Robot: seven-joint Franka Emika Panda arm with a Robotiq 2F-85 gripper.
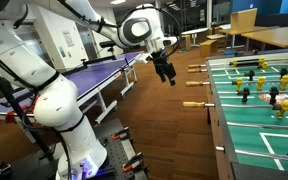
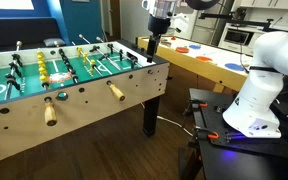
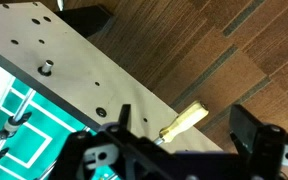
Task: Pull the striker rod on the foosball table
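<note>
A green-pitched foosball table [image 2: 84, 108] fills one side of the room. A white robot arm [image 1: 44, 75] reaches toward its side wall. The black end effector [image 3: 184, 138] hovers wide open and empty, above a wooden rod handle [image 3: 187, 120] that sticks out from that wall, not touching it.

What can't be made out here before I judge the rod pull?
Foosball table: cut off by a frame edge in both exterior views, so not every rod shows.
Players: too small and blurred in an exterior view to tell the striker rod.
Gripper: small and dark in an exterior view; its gap to the table is unclear.
Handle: in the wrist view the rod beyond its lower end is hidden behind the gripper.
</note>
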